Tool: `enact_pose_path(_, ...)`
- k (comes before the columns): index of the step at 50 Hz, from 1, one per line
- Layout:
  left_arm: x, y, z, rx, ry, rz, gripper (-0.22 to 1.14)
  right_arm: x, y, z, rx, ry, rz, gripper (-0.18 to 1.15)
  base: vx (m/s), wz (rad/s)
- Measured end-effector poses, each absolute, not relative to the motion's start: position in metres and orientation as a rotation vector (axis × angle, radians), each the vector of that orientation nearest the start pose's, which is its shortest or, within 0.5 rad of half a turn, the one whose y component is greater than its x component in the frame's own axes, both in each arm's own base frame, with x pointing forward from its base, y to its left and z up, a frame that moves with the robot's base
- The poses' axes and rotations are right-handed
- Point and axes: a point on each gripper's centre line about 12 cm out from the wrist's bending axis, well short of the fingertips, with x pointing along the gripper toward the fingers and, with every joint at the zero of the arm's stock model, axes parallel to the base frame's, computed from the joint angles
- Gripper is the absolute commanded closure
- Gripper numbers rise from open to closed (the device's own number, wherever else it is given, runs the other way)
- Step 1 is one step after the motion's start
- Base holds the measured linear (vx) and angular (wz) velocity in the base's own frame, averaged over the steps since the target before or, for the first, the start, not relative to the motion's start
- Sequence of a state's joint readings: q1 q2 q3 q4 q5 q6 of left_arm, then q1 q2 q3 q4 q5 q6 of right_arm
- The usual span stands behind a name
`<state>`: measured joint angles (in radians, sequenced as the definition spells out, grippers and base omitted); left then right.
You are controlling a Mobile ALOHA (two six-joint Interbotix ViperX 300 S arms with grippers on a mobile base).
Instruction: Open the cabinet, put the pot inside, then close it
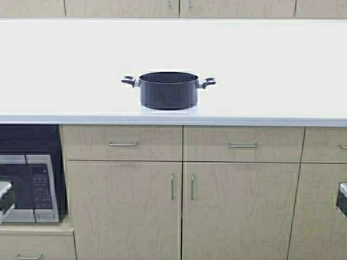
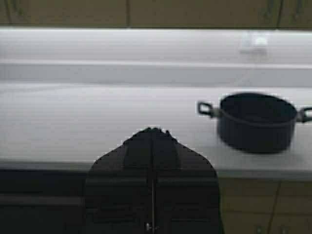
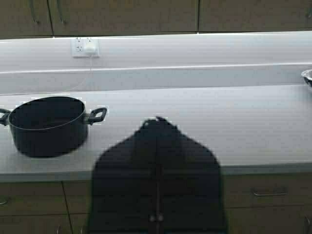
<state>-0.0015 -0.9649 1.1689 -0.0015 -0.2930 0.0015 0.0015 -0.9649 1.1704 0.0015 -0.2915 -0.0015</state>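
Observation:
The black pot (image 1: 168,90) stands upright on the white countertop (image 1: 271,65), near its front edge, with a loop handle on each side. It also shows in the left wrist view (image 2: 257,122) and the right wrist view (image 3: 47,126). The tan two-door cabinet (image 1: 130,211) is below the counter. Both doors are shut, and their vertical bar handles (image 1: 172,186) meet at the middle. My left gripper (image 2: 152,130) and right gripper (image 3: 157,119) are shut and empty. They are held high at the sides (image 1: 4,200) (image 1: 342,199), in front of the counter and apart from the pot.
Two drawer fronts with horizontal handles (image 1: 123,143) (image 1: 243,144) sit above the doors. A silver microwave (image 1: 30,187) is in a niche at the left. More tan cabinets run along the top edge (image 1: 179,6). A wall outlet (image 3: 85,47) is behind the counter.

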Motion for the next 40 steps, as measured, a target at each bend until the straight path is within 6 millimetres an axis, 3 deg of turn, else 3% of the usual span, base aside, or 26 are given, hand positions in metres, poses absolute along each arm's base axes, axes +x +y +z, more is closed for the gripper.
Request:
enact_pose_path(5, 0.198, -0.001, 0.294, -0.002, -0.078, -0.003, 0.84, 0.199, 0.001, 0.288, 0.0, -0.06, 0.004, 0.88, 0.07, 0.02)
enact_pose_path(25, 0.198, -0.002, 0.289, -0.008, -0.057, -0.012, 0.89, 0.204, 0.001, 0.277, 0.0, -0.002, 0.006, 0.92, 0.17, -0.01)
enact_pose_path(40, 0.202, -0.002, 0.283, -0.009, -0.031, -0.011, 0.89, 0.198, 0.001, 0.284, -0.018, -0.034, 0.007, 0.92, 0.3, 0.05)
